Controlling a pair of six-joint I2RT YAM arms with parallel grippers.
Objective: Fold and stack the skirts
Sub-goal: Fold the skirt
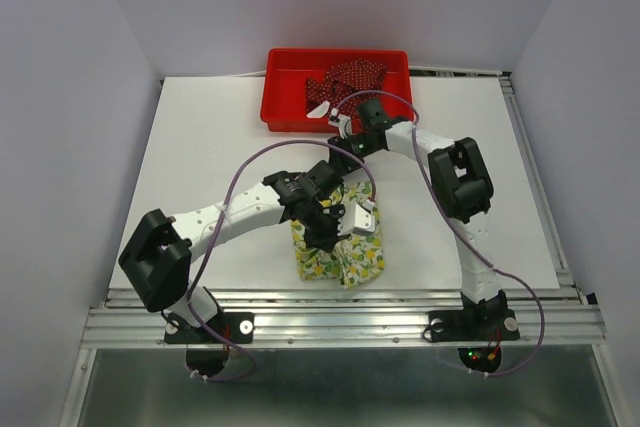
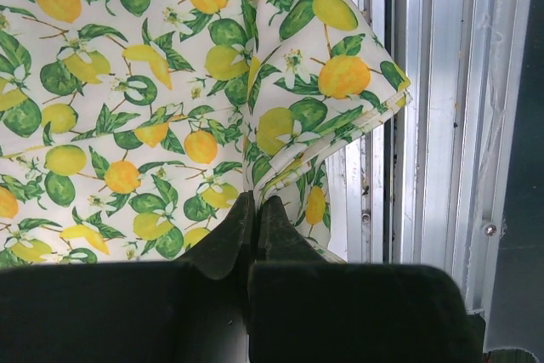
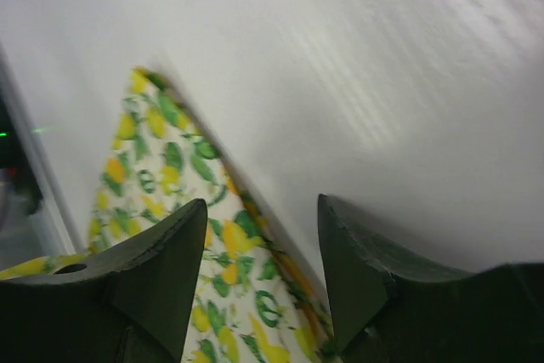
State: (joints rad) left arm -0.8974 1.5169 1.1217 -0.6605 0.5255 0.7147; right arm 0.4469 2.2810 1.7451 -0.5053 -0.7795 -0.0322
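Folding the lemon skirt (image 1: pixel 340 259) is underway at the near edge of the table (image 1: pixel 220 147): the left gripper (image 2: pixel 257 208) is pinching a fold, and the right gripper (image 3: pixel 262 206) is closing on the fabric. The dark red skirt (image 1: pixel 350 82) is lying in the red tray (image 1: pixel 285 119). The next move is likely calling for laying this fold flat.

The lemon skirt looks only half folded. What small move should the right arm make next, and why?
Probably close the right gripper on the lemon skirt: its jaws stand partly open with the fabric between them, and the skirt is still only half folded.
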